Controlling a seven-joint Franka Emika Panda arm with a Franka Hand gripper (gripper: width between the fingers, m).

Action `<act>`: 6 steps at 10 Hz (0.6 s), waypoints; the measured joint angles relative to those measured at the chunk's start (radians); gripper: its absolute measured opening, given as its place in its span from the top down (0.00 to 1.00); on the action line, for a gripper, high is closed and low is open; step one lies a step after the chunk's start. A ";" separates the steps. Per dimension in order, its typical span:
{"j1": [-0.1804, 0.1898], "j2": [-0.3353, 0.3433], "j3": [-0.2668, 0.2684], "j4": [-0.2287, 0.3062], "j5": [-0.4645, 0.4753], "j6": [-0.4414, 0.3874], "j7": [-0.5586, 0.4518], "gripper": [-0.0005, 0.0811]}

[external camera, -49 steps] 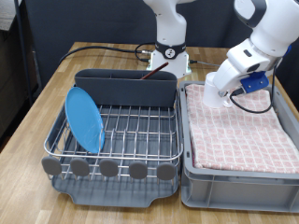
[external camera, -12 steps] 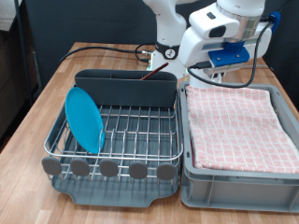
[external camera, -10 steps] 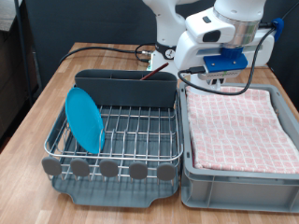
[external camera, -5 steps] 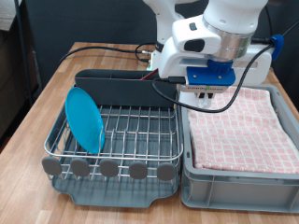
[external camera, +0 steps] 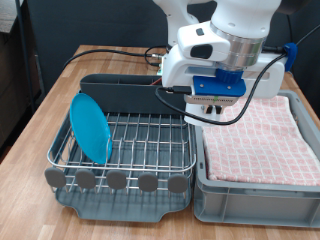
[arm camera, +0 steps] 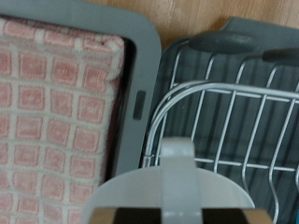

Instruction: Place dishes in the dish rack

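Observation:
My gripper (external camera: 214, 110) hangs over the seam between the dish rack (external camera: 140, 135) and the grey crate, at the rack's right edge in the exterior view. It is shut on the small white mug (arm camera: 173, 187), whose rim and handle fill the near part of the wrist view; the mug shows only as a white bit under the hand in the exterior view. The light-blue plate (external camera: 90, 127) stands on edge in the rack's left slots. A brown spoon handle (external camera: 158, 84) pokes out of the rack's tall back compartment. The rack's wires (arm camera: 234, 112) lie below the mug.
The grey crate (external camera: 250, 195) lined with pink checked cloth (external camera: 262, 140) stands against the rack on the exterior view's right; its rim (arm camera: 140, 93) also shows in the wrist view. Black cables run across the wooden table (external camera: 40, 120) behind the rack.
The arm has swung from above the crate's back towards the exterior view's left and come higher, carrying the mug to the rack's right edge. The plate and spoon have not moved.

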 joint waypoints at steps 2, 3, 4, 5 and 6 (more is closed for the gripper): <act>-0.012 0.034 -0.011 0.014 0.000 0.080 -0.006 0.91; -0.016 0.054 -0.017 0.028 0.000 0.108 -0.006 0.91; -0.022 0.074 -0.018 0.047 0.004 0.117 -0.006 0.91; -0.029 0.094 -0.018 0.068 0.008 0.117 -0.007 0.91; -0.034 0.111 -0.017 0.088 0.011 0.117 -0.010 0.91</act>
